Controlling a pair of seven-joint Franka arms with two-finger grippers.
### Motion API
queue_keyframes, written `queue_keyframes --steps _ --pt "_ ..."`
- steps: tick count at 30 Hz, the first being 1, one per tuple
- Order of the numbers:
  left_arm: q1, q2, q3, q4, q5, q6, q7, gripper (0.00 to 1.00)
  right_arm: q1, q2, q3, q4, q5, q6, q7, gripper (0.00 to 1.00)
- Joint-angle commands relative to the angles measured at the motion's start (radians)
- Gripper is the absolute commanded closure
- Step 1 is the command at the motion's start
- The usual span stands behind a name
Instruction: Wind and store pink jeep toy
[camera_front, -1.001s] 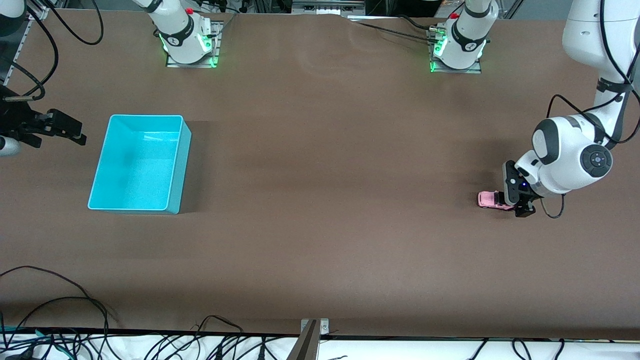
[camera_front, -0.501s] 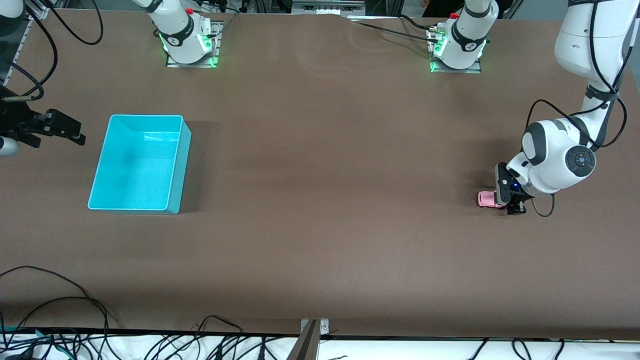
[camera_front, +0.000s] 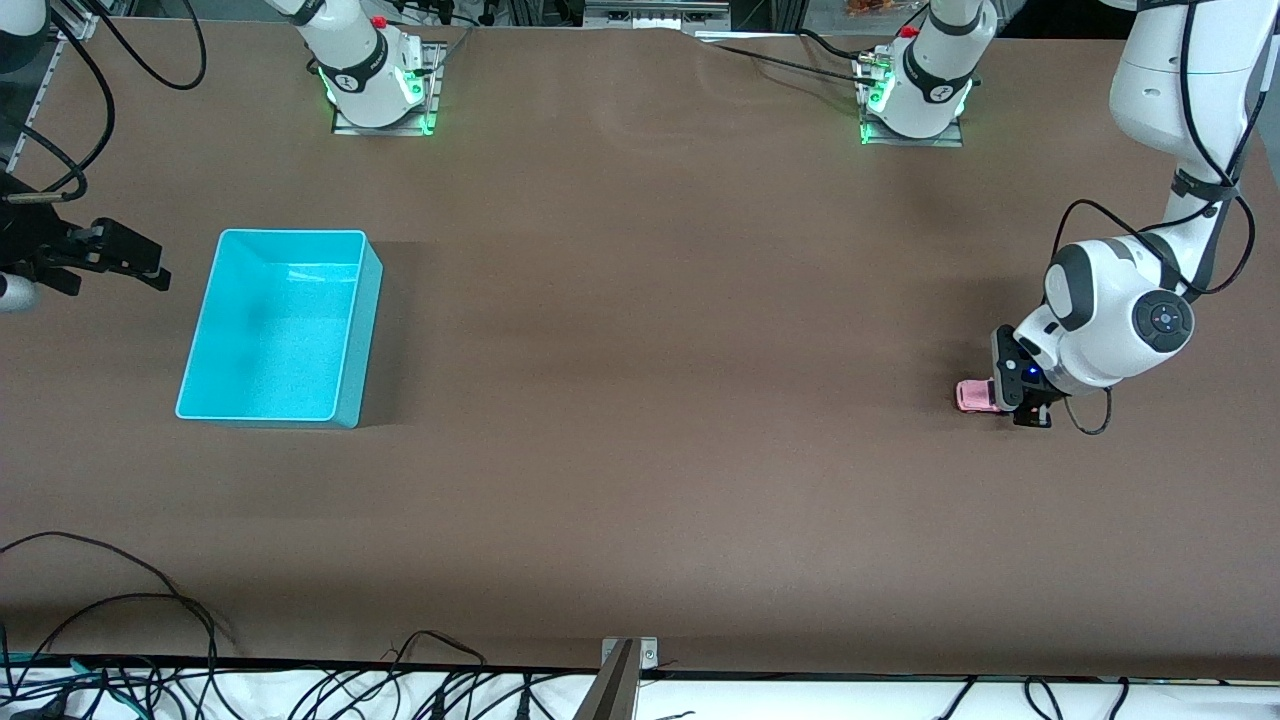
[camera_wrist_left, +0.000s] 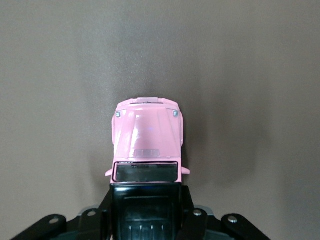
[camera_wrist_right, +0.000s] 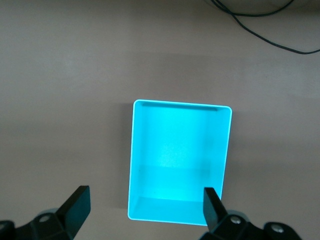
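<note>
Left gripper (camera_front: 1022, 402) has just closed onto the pink jeep toy (camera_front: 972, 396), clamped at its black roof; the toy sits on the table (camera_front: 640, 400) at the left arm's end. I judge winding can start. Glossy boxy plastic body. Right gripper (camera_front: 140, 262), fingers apart, waits above the smooth, empty cyan bin (camera_front: 205, 300).

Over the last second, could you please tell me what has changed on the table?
The left claw slid a little further over the pink jeep toy and shut on its rear; the jeep itself barely moved. The right claw waits open beside the cyan bin, both unchanged.
</note>
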Motion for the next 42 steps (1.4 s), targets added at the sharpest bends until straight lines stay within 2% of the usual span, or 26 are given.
queue_keyframes --steps 1,8,24,36,42 --pt "0.015 -0.022 -0.003 -0.006 -0.007 0.000 0.028 0.96 -0.004 -0.012 0.002 -0.011 -0.008 -0.003 -0.008 0.00" --pt "0.025 -0.006 0.000 -0.008 -0.006 0.000 0.030 1.00 -0.004 -0.012 0.002 -0.011 -0.008 -0.003 -0.008 0.00" --pt "0.208 0.077 0.000 0.066 -0.012 -0.006 0.235 1.00 -0.004 -0.012 0.002 -0.011 -0.008 -0.003 -0.008 0.00" --pt "0.305 0.103 0.000 0.090 -0.015 -0.008 0.304 1.00 -0.004 -0.012 0.002 -0.011 -0.008 -0.003 -0.007 0.00" --pt "0.311 0.121 0.000 0.121 -0.014 -0.009 0.321 1.00 -0.004 -0.012 0.002 -0.011 -0.008 -0.003 -0.007 0.00"
